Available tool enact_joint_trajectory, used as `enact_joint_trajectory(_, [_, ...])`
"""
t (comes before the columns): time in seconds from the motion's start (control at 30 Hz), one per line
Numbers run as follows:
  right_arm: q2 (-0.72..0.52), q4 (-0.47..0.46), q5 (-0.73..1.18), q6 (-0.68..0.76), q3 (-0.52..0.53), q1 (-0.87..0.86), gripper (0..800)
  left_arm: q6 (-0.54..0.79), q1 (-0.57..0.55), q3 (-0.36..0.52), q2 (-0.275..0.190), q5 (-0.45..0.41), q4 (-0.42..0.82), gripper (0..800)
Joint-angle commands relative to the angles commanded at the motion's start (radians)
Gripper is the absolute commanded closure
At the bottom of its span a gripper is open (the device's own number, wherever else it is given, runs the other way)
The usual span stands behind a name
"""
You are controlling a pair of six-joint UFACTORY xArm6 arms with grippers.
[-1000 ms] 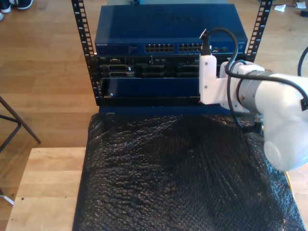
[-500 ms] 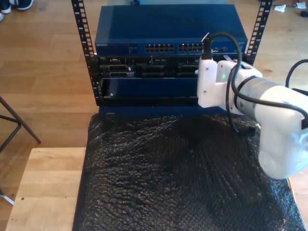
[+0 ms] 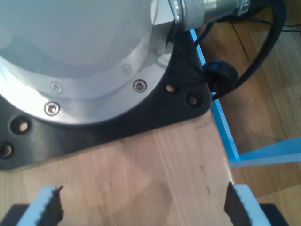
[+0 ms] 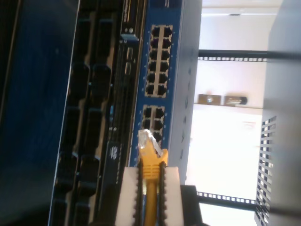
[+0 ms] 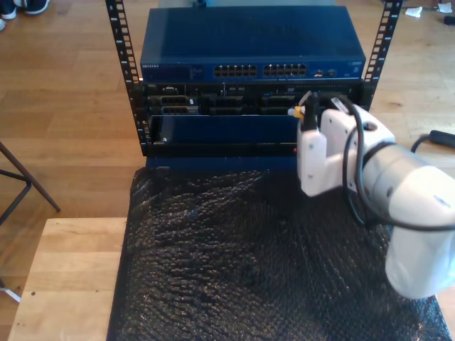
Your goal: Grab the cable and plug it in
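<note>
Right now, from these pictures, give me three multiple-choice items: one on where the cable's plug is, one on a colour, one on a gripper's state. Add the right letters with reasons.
1. Where is the plug of the cable?
A. Lying on the black bubble wrap
B. Held just short of the blue switch's ports
C. Hanging over the wooden floor

2. What colour is the cable's boot behind the clear plug?
A. Yellow-orange
B. Green
C. Grey

3. What state is my second gripper in?
A. Open, holding nothing
B. Shut on the cable
C. Shut on a screwdriver

Answers:
1 B: the second wrist view shows the plug tip in front of the port rows on the blue switch, not visibly seated.
2 A: the boot between the pads is yellow-orange.
3 B: the white pads press on the cable from both sides.
</note>
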Motion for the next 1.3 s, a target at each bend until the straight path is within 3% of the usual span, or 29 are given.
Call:
enact_joint_trajectory(0.27, [-0.063,-0.002,0.002,-0.012,0.063,0.014,800,0.000,0.000,0.000,0.000,0.000,0.000,0])
enact_joint_trajectory(0.53, [-0.061,0.000,0.003,-0.012,0.055,0.015,800,0.000,-0.002,0.000,0.000,0.000,0.000,0])
enact_joint_trajectory(0.93, [0.092,0.000,-0.023,-0.009,-0.071,0.011,800,0.000,-0.002,0.000,0.000,0.000,0.000,0])
enact_joint_trajectory(1.17, [0.238,0.003,-0.319,-0.011,-0.109,0.005,800,0.000,0.000,0.000,0.000,0.000,0.000,0])
enact_joint_trajectory(1.3, [0.250,0.003,-0.339,-0.011,-0.121,-0.018,800,0.000,0.000,0.000,0.000,0.000,0.000,0])
